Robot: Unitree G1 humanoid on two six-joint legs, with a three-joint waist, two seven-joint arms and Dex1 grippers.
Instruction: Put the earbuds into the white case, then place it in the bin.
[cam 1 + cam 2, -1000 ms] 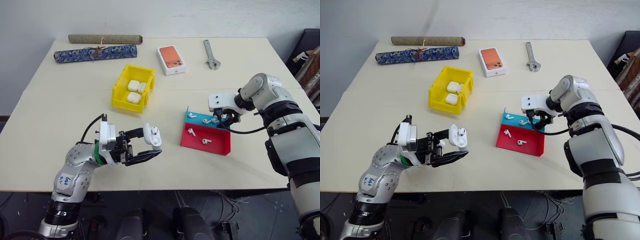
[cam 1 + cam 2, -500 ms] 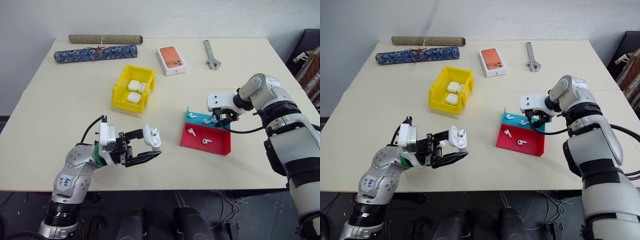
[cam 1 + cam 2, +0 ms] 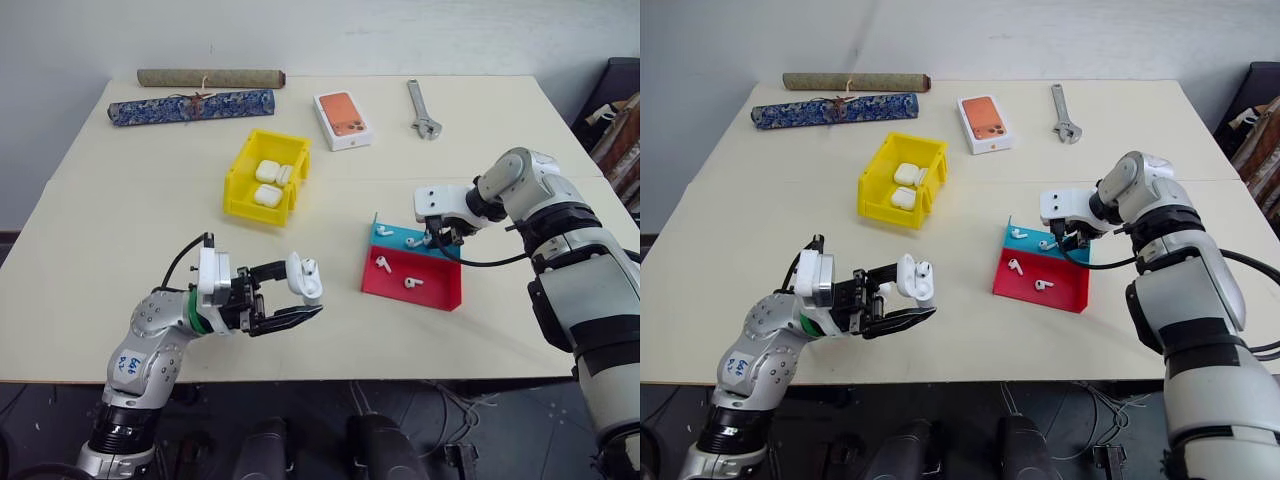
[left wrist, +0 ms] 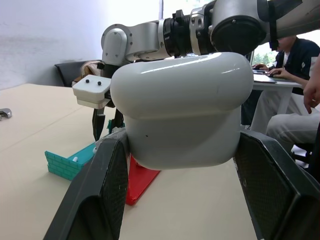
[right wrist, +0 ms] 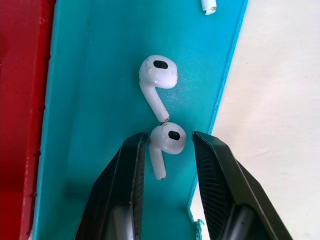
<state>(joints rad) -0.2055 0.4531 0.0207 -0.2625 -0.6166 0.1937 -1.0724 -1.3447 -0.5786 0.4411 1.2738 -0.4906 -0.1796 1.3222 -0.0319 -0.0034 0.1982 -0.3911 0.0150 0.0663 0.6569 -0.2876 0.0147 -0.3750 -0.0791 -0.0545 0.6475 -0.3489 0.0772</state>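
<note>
The right gripper [image 5: 166, 150] points down into the teal half of the low red and teal plastic tray [image 5: 90, 75], its black fingers [image 5: 129, 165] narrowed around one tiny glossy white stemmed earbud [image 5: 166, 141], pads just beside its bulb, contact not certain. Light, hard and slick, it will likely squirt out unless pinched across the bulb, gently. A second earbud [image 5: 157, 80] lies touching it. The left gripper [image 3: 287, 300] clamps the glossy white pebble-shaped case [image 3: 304, 276], lid up, well apart. The bright yellow plastic bin [image 3: 240, 195] sits farther back.
</note>
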